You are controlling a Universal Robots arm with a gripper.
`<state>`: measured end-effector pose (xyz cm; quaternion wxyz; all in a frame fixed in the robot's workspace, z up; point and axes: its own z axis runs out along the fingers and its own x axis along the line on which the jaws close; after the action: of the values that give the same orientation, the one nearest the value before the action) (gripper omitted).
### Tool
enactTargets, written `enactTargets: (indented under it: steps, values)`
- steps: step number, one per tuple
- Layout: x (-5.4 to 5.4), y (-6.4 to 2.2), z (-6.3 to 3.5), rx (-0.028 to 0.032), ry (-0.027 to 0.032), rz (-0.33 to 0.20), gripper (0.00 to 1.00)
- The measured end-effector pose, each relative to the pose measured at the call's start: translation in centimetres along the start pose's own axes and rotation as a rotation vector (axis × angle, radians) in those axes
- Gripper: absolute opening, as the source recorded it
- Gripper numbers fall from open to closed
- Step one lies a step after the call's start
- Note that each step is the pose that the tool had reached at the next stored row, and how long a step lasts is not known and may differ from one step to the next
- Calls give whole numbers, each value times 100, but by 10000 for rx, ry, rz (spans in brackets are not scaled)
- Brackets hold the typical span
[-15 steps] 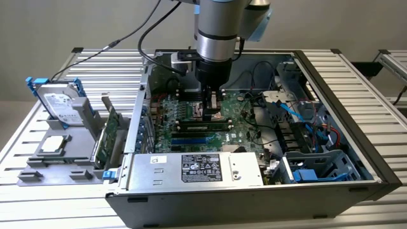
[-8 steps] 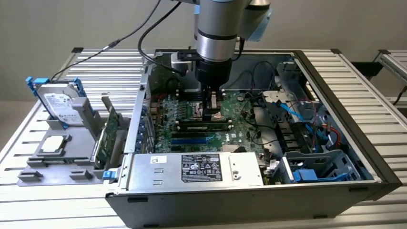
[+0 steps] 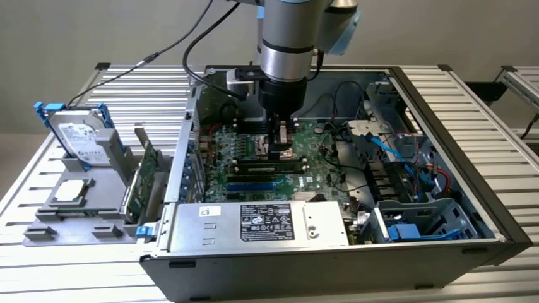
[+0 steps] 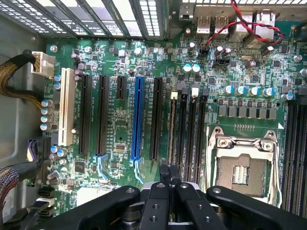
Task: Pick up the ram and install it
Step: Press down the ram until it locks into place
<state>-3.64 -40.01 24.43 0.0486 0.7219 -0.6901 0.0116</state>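
The ram [image 3: 269, 168] stands on edge in a memory slot of the green motherboard [image 3: 221, 183], inside the open computer case [image 3: 438, 208], its pale label facing out. In the wrist view the ram [image 4: 171, 129] shows edge-on as a thin tan line in the first of the black memory slots. My gripper [image 3: 282, 150] hangs straight down over the board with its fingers shut and nothing between them. Its tips [image 4: 169, 173] sit near the middle of the ram's top edge. I cannot tell whether they touch it.
A hard drive [image 3: 80, 136] in a blue holder and a wider green card [image 3: 148, 173] stand in a grey fixture at the exterior view's left. The power supply [image 3: 261, 221], blue cables [image 3: 379, 142] and a drive cage [image 3: 417, 224] crowd the case. The CPU socket [image 4: 242, 165] lies beside the memory slots.
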Motion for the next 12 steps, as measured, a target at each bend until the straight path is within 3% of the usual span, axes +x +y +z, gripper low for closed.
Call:
enactTargets:
  steps: [12]
  values:
    - [0, 0, 1, -130, -88, 1566, 11]
